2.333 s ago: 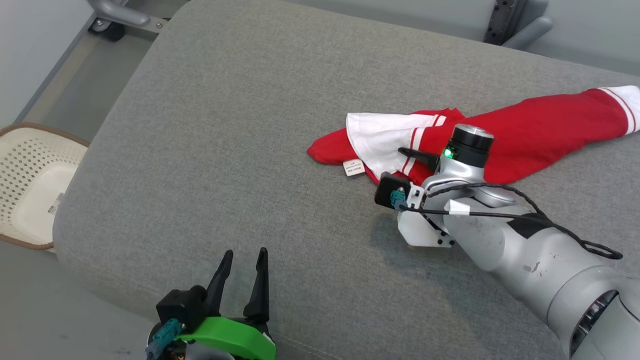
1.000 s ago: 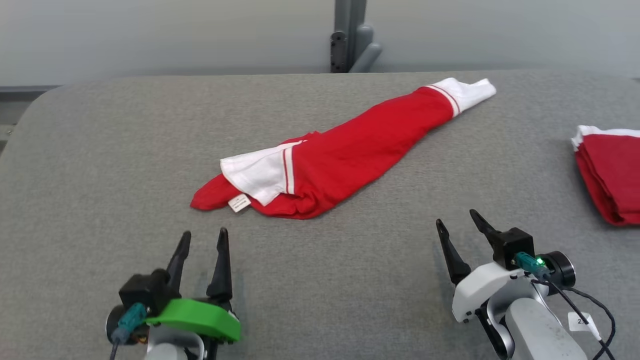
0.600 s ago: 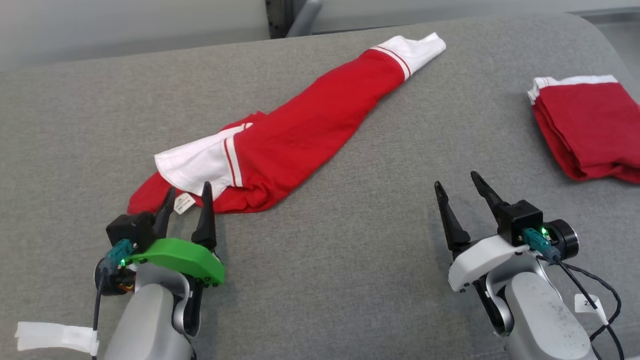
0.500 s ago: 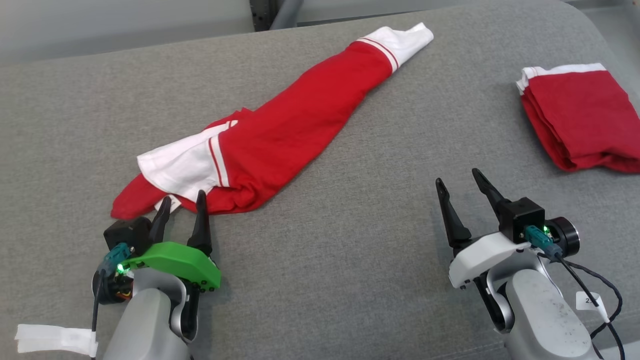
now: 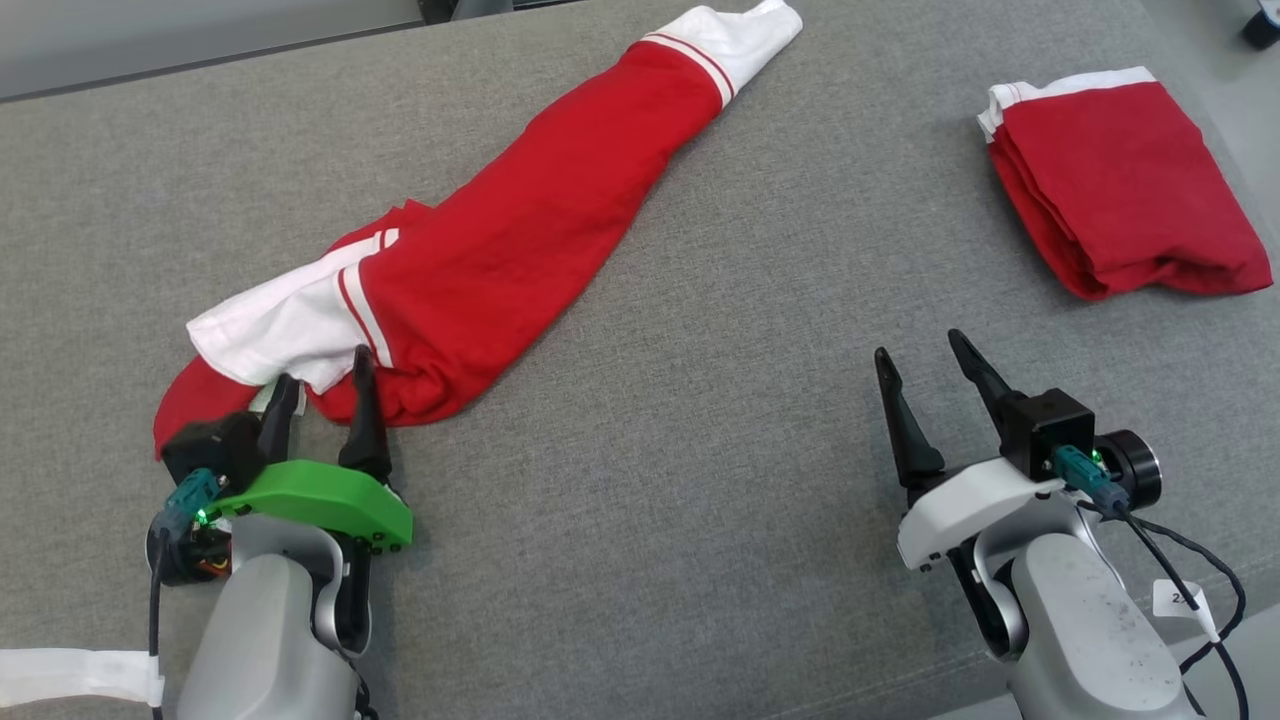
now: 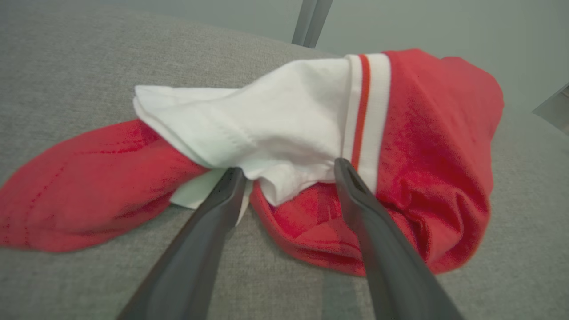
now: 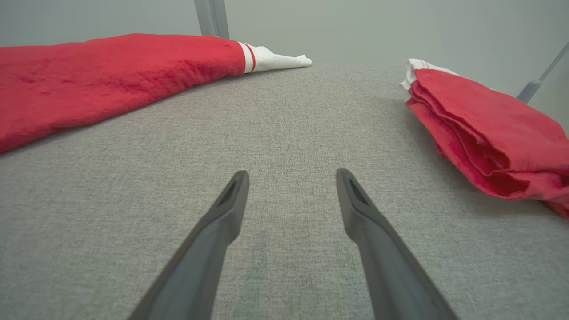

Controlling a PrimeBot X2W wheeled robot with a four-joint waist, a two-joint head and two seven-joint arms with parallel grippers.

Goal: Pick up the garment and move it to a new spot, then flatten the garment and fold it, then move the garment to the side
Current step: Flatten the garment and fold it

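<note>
- The long red cloth garment with white, red-striped ends lies bunched lengthwise on the grey woven cushion. In my head view it runs from 8 o'clock up to 12 o'clock.
- One white end sits at 12 o'clock. The other, a white sleeve end, is folded over the red cloth near 8 o'clock.
- My left gripper, green-backed, is at 8 o'clock. Its fingers are spread apart and clamp nothing.
- In the left wrist view the two tips straddle the near edge of the white sleeve end where it overlaps the red. I cannot tell whether they touch the cloth.
- My right gripper, white-backed, is at 4 o'clock. Its fingers are apart and empty over bare cushion, well apart from the garment.
- A folded red stack with a white edge rests at 2 o'clock, apart from both grippers.
</note>
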